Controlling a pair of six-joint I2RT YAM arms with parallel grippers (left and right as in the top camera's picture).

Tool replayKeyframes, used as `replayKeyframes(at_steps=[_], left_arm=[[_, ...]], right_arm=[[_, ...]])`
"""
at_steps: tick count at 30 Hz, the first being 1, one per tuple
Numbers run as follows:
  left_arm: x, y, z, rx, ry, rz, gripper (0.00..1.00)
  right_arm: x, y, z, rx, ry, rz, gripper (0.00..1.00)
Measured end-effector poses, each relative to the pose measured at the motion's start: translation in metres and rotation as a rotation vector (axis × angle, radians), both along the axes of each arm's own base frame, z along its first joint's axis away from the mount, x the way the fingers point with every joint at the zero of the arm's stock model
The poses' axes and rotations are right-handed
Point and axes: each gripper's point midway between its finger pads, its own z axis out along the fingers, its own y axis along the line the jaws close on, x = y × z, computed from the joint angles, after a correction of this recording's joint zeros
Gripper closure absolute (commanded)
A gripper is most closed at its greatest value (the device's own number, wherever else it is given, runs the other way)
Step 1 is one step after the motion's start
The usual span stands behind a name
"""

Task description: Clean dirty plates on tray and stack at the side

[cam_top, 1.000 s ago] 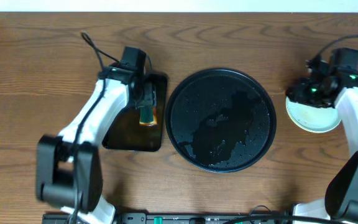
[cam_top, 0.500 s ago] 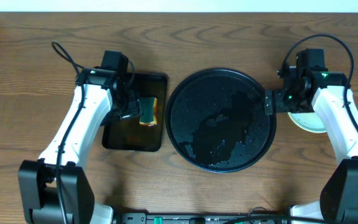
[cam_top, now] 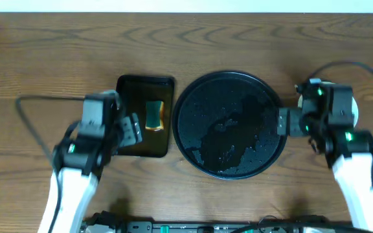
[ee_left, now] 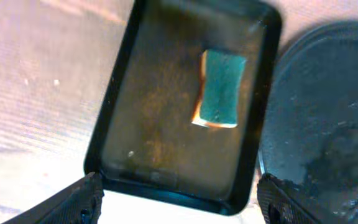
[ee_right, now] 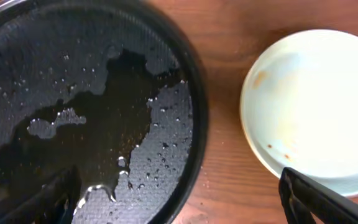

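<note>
Plates (ee_right: 309, 99) — a pale stack on the bare wood surface (cam_top: 44, 58). It sits just beside the right edge of the round tray (cam_top: 203, 97), with a strip of wood between them. In my right wrist view the stack fills the upper right of the frame. The top plate carries a few faint brown smudges near its left and lower rim. A second rim shows under its lower left edge; how many plates lie below, I cannot tell. In the overhead view my right arm covers nearly all of the stack.

The round tray lies at the centre of the overhead frame, black with a raised rim. Its floor is wet with a film of water (ee_right: 104, 124) and scattered droplets.

My right fingers (cam_top: 282, 122) are spread wide with nothing between them, over the round tray's right rim. In the wrist view one dark finger shows at lower right, across the plate's lower edge. The other is dim at lower left, over the tray.

My left fingers (cam_top: 131, 128) are likewise spread wide and hold nothing, left of centre in the overhead frame. They hang over the left part of the rectangular tray (ee_left: 154, 124), which lies just beside the round tray. In the wrist view their tips show at the two lower corners, flanking that tray's near end.

The sponge (ee_left: 219, 96) lies green face up in the rectangular tray's upper right part, apart from my fingers.
</note>
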Motion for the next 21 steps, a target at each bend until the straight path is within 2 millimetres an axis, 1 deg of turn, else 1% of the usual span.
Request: replayKeyframes(at_steps=[3,6,7,9,12,16,21], left_arm=[[-0.015,0.002,0.016,-0.01,-0.098,-0.006,0.2],[-0.02,0.003,0.024,-0.016,-0.139,-0.006,0.2],[-0.021,0.003,0.029,-0.018,-0.161,-0.007,0.2],[-0.022,0.003,0.033,-0.02,-0.177,-0.008,0.2],[-0.023,0.003,0.034,-0.02,-0.183,-0.008,0.2],[-0.022,0.003,0.032,-0.019,-0.175,-0.008,0.2],[-0.021,0.003,0.029,-0.018,-0.163,-0.008,0.2]], right_arm=[[-0.021,-0.003,0.012,-0.006,-0.094,-0.007,0.01],[-0.036,-0.004,0.023,-0.009,-0.152,-0.012,0.01],[-0.04,-0.004,0.025,-0.009,-0.159,-0.013,0.01],[-0.05,-0.005,0.028,-0.009,-0.165,-0.013,0.01],[-0.06,-0.006,0.027,-0.012,-0.154,-0.015,0.01],[-0.065,-0.007,0.023,-0.016,-0.129,-0.018,0.01],[-0.066,-0.007,0.02,-0.019,-0.116,-0.019,0.01]])
